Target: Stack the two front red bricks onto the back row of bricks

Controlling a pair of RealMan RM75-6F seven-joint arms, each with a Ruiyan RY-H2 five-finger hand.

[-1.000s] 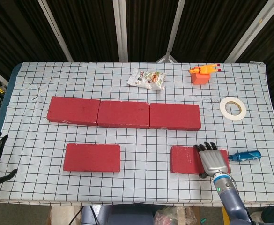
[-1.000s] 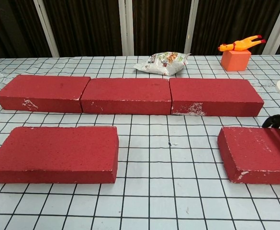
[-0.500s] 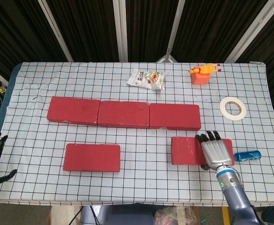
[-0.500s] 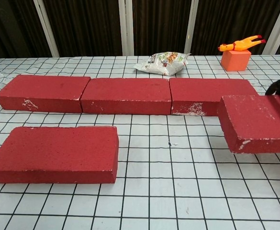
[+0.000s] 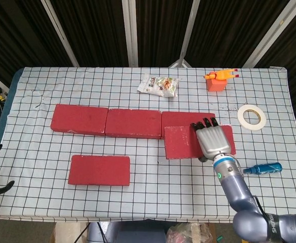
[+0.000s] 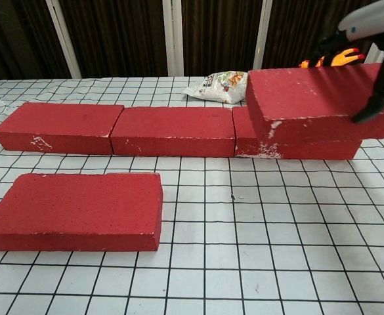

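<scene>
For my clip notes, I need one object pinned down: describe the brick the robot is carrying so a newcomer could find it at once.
Start at the back row of three red bricks laid end to end across the checked table. At that row's right end, the held red brick hangs raised, overlapping the rightmost back brick. It alone is off the table, gripped by the right hand; the other front brick lies flat at front left.

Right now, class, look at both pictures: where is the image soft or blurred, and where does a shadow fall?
Chest view: the lifted brick and right robot hand are close to the lens and slightly soft; the front brick is sharp. Head view: evenly lit, sharp, only a faint shadow under the lifted brick on the tablecloth.
</scene>
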